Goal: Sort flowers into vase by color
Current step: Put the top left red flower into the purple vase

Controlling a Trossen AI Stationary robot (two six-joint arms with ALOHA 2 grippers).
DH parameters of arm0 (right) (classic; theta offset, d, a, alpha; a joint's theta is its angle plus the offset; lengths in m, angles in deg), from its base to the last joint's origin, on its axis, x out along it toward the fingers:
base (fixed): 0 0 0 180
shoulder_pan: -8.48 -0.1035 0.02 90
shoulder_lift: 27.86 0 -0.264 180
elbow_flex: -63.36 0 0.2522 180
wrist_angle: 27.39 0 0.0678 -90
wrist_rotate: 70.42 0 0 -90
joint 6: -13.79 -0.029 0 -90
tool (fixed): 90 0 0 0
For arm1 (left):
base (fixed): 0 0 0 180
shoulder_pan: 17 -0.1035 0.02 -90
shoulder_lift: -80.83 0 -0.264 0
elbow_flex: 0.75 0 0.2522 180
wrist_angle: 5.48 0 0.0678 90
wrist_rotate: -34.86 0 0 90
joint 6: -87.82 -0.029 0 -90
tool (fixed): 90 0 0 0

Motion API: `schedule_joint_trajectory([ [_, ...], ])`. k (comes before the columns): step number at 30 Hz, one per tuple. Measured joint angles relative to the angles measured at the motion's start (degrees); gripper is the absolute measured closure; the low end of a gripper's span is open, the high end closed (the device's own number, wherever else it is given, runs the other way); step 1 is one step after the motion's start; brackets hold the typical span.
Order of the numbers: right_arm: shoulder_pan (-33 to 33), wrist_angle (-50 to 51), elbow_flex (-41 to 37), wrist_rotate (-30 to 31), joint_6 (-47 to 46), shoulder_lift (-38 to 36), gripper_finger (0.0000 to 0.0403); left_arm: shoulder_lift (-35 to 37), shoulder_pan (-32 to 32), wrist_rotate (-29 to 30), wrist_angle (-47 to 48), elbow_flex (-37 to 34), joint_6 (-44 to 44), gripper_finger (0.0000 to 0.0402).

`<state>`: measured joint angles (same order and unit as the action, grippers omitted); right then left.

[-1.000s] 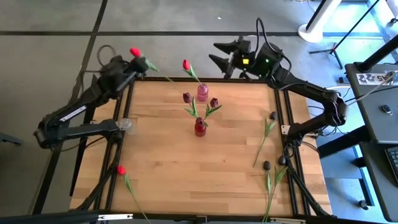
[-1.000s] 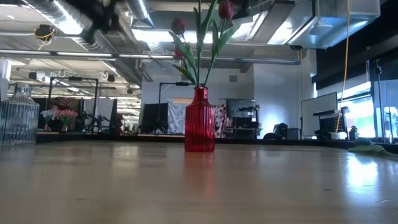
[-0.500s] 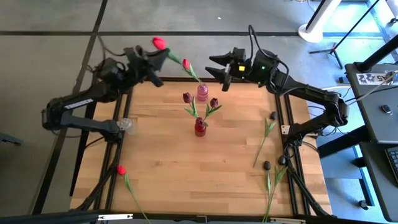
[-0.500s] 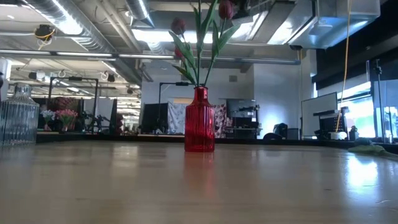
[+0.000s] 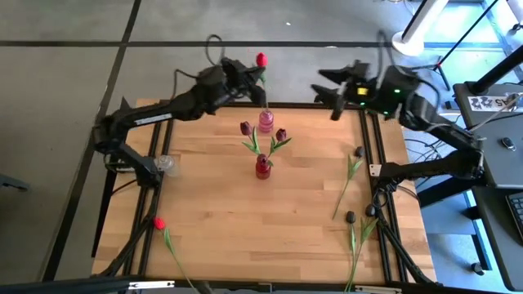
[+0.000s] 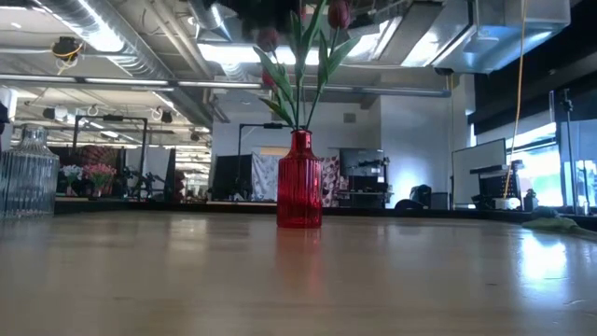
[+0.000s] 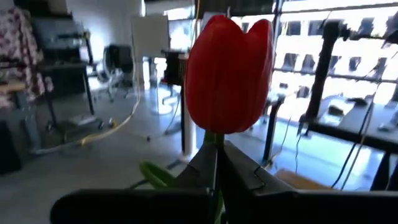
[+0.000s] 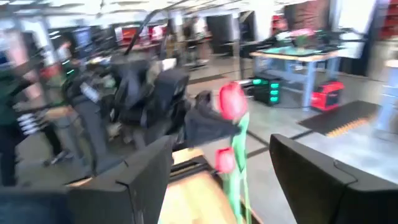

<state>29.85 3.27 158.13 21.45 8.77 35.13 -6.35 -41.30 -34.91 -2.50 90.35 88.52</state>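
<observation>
My left gripper (image 5: 248,77) is over the table's far edge, just beside the pink vase (image 5: 266,122), and is shut on a red tulip (image 5: 261,59). In the right wrist view a second red head (image 8: 225,160) shows below the held one (image 8: 232,99). My right gripper (image 5: 326,90) is open and hovers over the far edge, right of the pink vase. The red vase (image 5: 262,167) at mid-table holds two maroon tulips (image 5: 246,128). Another red tulip (image 5: 159,222) lies at the near left. Three black tulips (image 5: 358,151) (image 5: 350,216) lie along the right edge. My left gripper pinches the red tulip's stem just under the head (image 7: 215,144) between its two fingers. The head (image 7: 229,71) stands upright above the fingers, lifted clear. The rest of the stem (image 5: 264,94) runs down toward the pink vase; whether its end is inside cannot be told.
A clear ribbed vase (image 5: 166,163) stands at the table's left edge and shows at the left of the low view as the clear vase (image 6: 28,173). The red vase (image 6: 299,182) stands mid-table. Bare wood (image 5: 221,212) lies between the vases and the near edge.
My left gripper has carried the red tulip from the far-left corner toward the right along the far edge, up to the pink vase, with the head now upright. My right gripper has drawn back toward the table's right, away from the pink vase.
</observation>
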Motion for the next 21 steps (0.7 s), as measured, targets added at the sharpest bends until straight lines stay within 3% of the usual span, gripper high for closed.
schedule_joint_trajectory([
  [6,0.02,2.87,0.0,5.53,-1.59,-3.07,0.0134,-3.23,0.13,0.61,-1.01,-0.02,-3.2,0.0398],
  [14,0.02,4.73,0.0,5.65,-3.3,-2.5,0.0134,-3.19,-0.6,-0.4,3.03,0.0,-3.74,0.0394],
  [21,0.02,3.58,0.0,5.65,-3.3,0.58,0.0134,-3.19,-1.35,-1.83,7.02,0.0,1.37,0.0336],
])
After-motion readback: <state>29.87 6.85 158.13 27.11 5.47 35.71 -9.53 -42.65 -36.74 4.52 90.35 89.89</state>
